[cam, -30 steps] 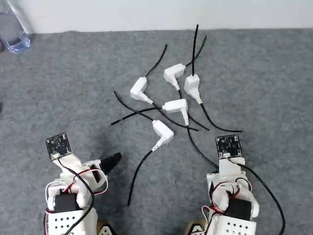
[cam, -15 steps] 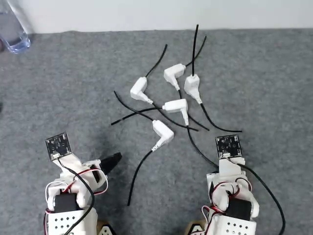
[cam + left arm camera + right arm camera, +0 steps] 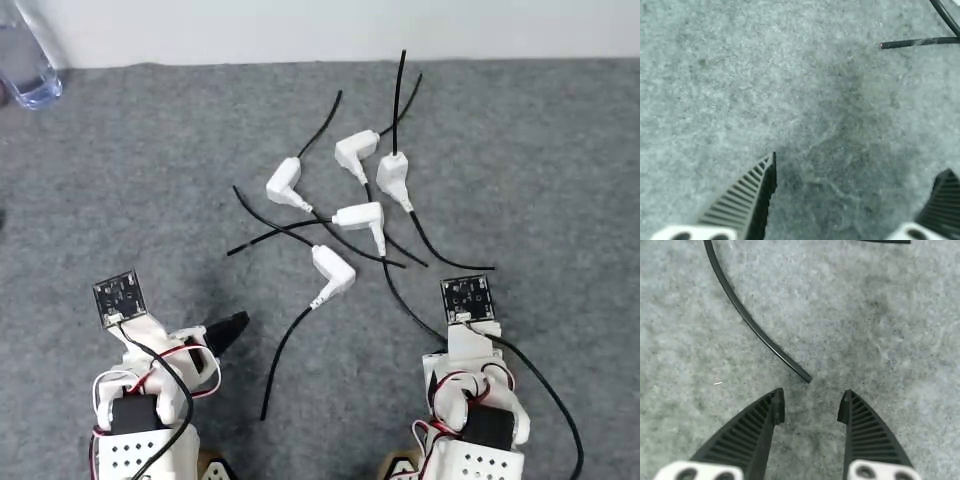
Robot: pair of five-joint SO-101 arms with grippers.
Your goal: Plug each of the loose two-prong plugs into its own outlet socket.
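Several white angled plug and socket pieces with black cords lie tangled mid-table: one at the left, two farther back, one in the middle, one nearest the arms. My left gripper is open over bare carpet at the near left, well short of the pile; its black finger points toward the nearest piece. My right gripper is open at the near right, holding nothing. A loose cord end lies just ahead of its fingertips.
Grey carpet covers the table. A clear plastic bottle stands at the far left corner by the white wall. A black cord runs from the pile toward the right gripper. Another cord end lies beyond my left gripper.
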